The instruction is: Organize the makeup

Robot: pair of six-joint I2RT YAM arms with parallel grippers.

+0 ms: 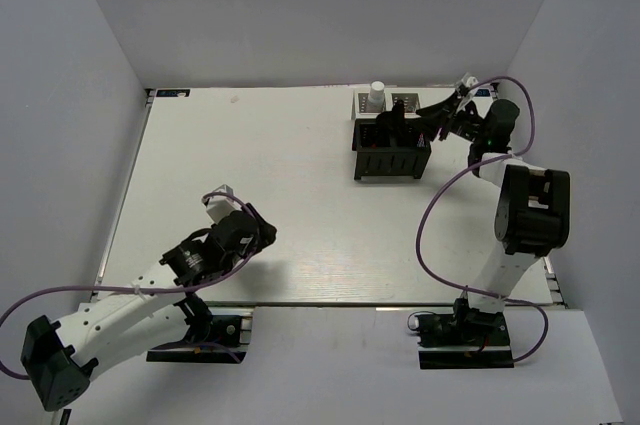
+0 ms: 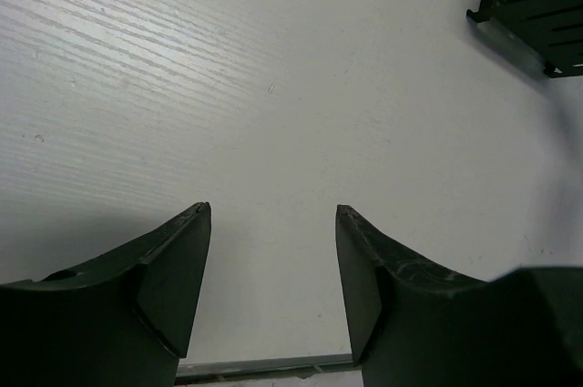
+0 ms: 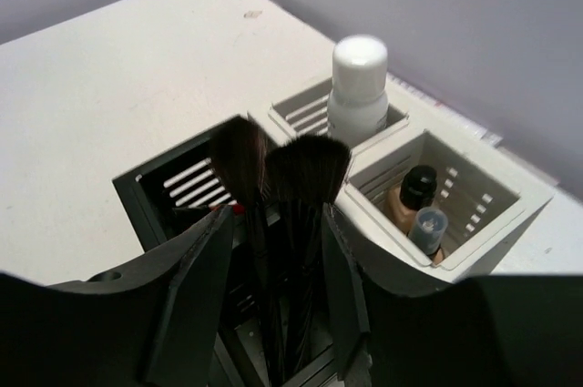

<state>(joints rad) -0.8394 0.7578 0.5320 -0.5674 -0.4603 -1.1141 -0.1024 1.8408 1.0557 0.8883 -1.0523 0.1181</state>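
Between spread fingers of the right hand, two brushes, indistinct overhead; left hand released too.

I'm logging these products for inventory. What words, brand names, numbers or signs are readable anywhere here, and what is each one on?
No text can be read in any view.
Dark sticker at the far left corner of the table: marks too small to read.
White-capped bottle: no print shows.
Foundation bottles: no label shows.
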